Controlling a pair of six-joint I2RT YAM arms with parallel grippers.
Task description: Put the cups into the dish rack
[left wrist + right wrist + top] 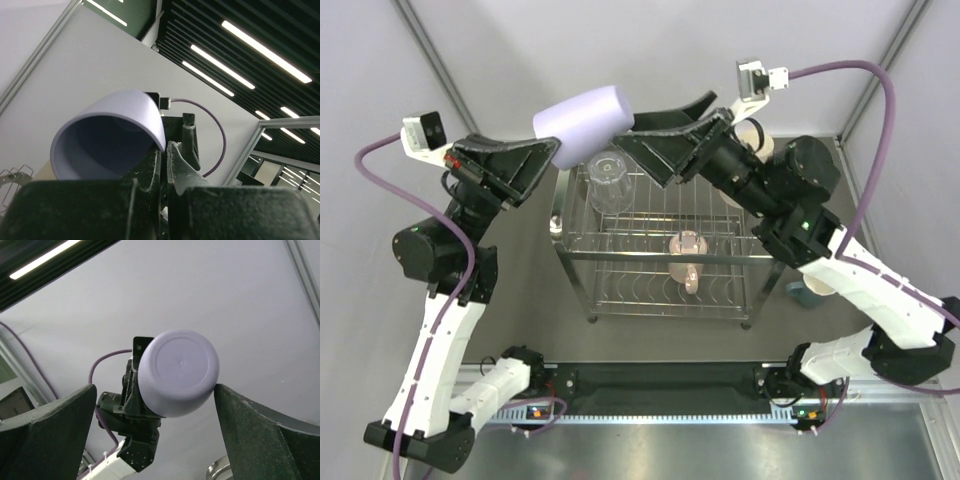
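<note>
A lavender tumbler [585, 118] hangs on its side high above the dish rack [620, 258]. My left gripper [556, 150] is shut on its rim, one finger inside the mouth [115, 125] and one outside. My right gripper [636, 132] stands open at the tumbler's flat base [178, 371], a finger to either side; the right finger [250, 425] looks very close to the base edge. On the rack's top tier a clear glass [607, 180] sits upside down, and a pink handled mug [688, 255] sits on the lower tier.
A teal mug [810, 292] stands on the table right of the rack, partly under my right arm. A beige tumbler [756, 138] shows behind the right wrist. Grey walls and frame posts close in the back.
</note>
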